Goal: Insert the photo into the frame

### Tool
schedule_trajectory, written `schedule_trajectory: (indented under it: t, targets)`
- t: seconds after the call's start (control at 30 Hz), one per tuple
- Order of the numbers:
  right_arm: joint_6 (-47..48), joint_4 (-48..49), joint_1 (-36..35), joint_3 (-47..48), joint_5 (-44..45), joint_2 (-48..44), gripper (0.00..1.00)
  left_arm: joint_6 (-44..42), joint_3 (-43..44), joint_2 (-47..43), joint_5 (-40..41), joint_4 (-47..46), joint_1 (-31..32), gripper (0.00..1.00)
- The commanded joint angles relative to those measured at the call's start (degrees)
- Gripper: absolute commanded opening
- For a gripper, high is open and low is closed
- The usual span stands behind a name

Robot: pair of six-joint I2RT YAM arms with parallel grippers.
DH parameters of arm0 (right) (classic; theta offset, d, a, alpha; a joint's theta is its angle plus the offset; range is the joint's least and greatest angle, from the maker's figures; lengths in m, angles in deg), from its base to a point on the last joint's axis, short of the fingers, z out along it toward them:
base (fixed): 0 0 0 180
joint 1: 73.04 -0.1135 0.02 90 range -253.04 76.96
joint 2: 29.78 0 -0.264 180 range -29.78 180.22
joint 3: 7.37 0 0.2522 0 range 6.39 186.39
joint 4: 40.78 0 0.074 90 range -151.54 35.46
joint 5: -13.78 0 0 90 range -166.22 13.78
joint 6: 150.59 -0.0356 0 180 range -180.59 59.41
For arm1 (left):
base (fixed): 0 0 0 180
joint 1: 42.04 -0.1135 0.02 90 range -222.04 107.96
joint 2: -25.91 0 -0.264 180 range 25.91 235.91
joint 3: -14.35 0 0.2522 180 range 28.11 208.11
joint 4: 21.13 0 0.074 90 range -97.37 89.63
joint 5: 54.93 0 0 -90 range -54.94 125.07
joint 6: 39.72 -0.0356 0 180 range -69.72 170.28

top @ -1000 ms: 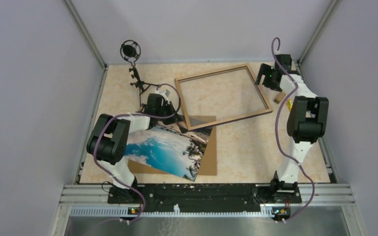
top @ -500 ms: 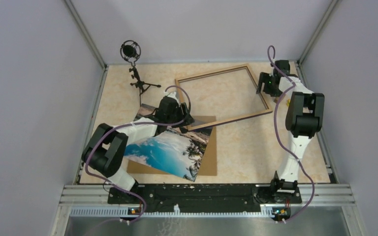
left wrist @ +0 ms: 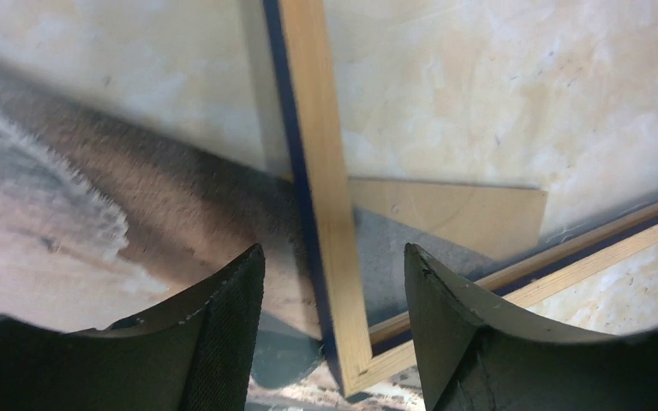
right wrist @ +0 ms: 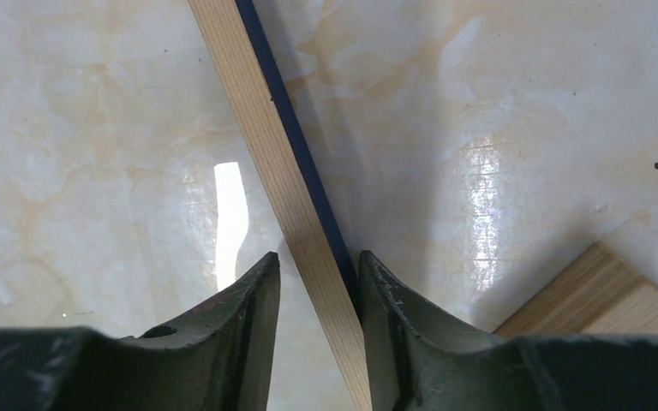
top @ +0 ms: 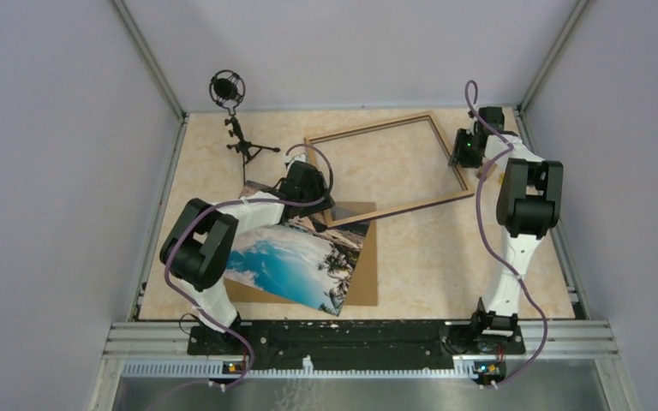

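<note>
The photo (top: 296,261) lies glossy side up at the near left, overlapping the brown backing board (top: 367,274). The frame (top: 368,127) lies flat beyond it, light wood up with a dark blue edge; its near-left corner rests over the board. My left gripper (top: 319,205) is open and straddles the left rail (left wrist: 321,171) just above that corner, with a gap on each side (left wrist: 334,253). My right gripper (top: 461,154) sits low over the right rail (right wrist: 261,128). Its jaws stand narrow (right wrist: 319,257): one finger (right wrist: 385,291) is against the blue edge, the other a little apart.
A black microphone on a small tripod (top: 231,111) stands at the far left. A small wooden block (right wrist: 617,291) lies next to the right gripper. Grey walls close in the table on three sides, and the metal rail with the arm bases runs along the near edge.
My left gripper has opened by the frame's near-left corner. My right gripper has dropped onto the right rail and narrowed its jaws around it.
</note>
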Motion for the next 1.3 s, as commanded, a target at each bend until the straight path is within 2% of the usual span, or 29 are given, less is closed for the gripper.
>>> schedule_trajectory:
  t: [0.0,0.2,0.5,0.77,0.9,1.0,1.07,1.27]
  targets:
    - [-0.9,-0.2,0.3,-2.1,-2.2,0.0,0.35,-2.1,4.3,3.7,-2.1,-0.9,-0.5,0.63]
    - [-3.2,2.5,1.5,-9.6,-5.8,-5.1,0.33,-4.5,9.6,6.0,-8.6,-4.2,-0.7,0.6]
    - [-7.4,7.2,2.9,-20.7,-10.0,-11.5,0.3,-7.1,16.8,7.4,-10.3,-6.7,-1.4,0.6]
    - [-9.9,10.2,3.0,-23.8,-13.5,-12.8,0.29,-7.3,25.9,15.6,-13.9,-9.1,-2.6,0.6]
    - [-10.1,10.0,3.0,-24.1,-11.3,-12.6,0.3,-9.4,31.4,19.0,-14.8,-5.6,-2.6,0.64]
    - [-10.3,9.4,3.7,-24.2,-9.1,-12.2,0.25,-12.4,30.4,16.9,-11.8,-2.2,-2.8,0.69]
    - [-11.1,10.3,4.7,-25.2,-8.9,-12.7,0.19,-13.4,26.4,13.4,-9.0,-1.6,-2.8,0.72]
    - [-14.9,14.9,6.9,-30.0,-9.6,-16.6,0.1,-9.7,12.9,1.9,-4.1,-1.7,-3.3,0.8]
